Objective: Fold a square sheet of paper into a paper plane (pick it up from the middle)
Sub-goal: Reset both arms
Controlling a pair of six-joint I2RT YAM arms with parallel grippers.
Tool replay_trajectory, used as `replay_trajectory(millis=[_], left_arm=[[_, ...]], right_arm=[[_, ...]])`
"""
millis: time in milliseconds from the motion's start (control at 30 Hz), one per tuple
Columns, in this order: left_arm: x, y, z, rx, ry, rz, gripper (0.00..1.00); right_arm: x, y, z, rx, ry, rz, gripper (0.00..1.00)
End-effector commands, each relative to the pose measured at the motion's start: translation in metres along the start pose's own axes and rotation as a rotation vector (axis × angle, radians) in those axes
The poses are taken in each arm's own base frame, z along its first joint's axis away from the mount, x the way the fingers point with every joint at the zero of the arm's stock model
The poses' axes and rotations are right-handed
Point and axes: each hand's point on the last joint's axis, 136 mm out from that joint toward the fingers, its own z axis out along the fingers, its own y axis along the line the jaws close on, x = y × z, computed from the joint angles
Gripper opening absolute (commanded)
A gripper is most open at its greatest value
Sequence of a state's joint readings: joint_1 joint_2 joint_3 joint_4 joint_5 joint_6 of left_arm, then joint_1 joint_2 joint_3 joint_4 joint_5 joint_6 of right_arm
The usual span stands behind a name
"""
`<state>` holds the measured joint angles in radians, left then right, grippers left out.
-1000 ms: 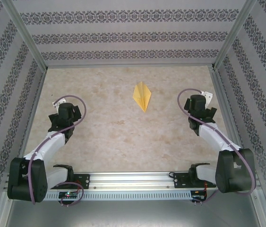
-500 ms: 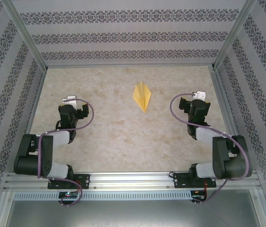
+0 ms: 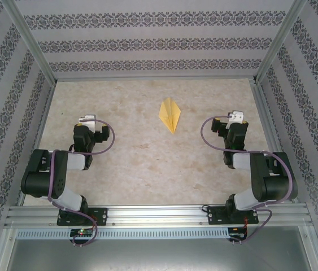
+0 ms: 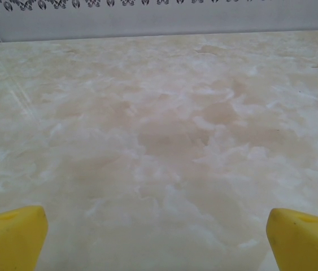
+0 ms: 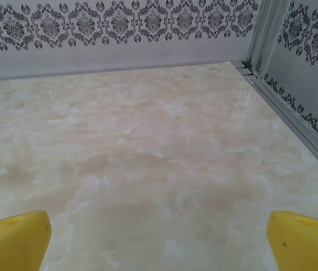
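Paper plane [image 3: 170, 114]: lying flat on the table [image 3: 136, 169], between both grippers, slightly ahead of them, touching neither.
Left gripper [image 3: 86, 121]: hanging released, grasping nothing.
Right gripper [image 3: 236, 116]: hanging released, grasping nothing.

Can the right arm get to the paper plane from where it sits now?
Probably yes. The paper plane lies on the table, left of the right tool, whose jaws stand open and empty. Nothing stands between them; the arm would only need to unfold.
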<state>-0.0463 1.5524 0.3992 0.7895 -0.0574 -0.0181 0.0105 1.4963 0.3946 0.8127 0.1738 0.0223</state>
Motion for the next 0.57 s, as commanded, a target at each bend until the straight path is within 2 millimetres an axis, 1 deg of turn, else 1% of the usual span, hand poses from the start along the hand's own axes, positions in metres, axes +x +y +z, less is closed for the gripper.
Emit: replay_trajectory(millis=[0,33,500,533], left_arm=[[-0.0143,-0.0066,0.0018,0.021,-0.054,0.037,1.00],[-0.0137,-0.0116,0.0031,0.048,-0.042,0.051,1.00],[-0.0130,-0.0125,0.0041,0.043,-0.038,0.059,1.00],[-0.0125,-0.0125,0.0040,0.043,-0.038,0.058,1.00]], right_arm=[[-0.0095,0.0006,-0.0005,-0.017,-0.046,-0.005,0.98],[-0.0099,0.0013,-0.0004,-0.018,-0.048,-0.005,0.98],[-0.0111,0.0011,-0.0016,-0.020,-0.055,-0.006,0.98],[-0.0107,0.0061,-0.0027,-0.051,-0.058,-0.015,0.98]])
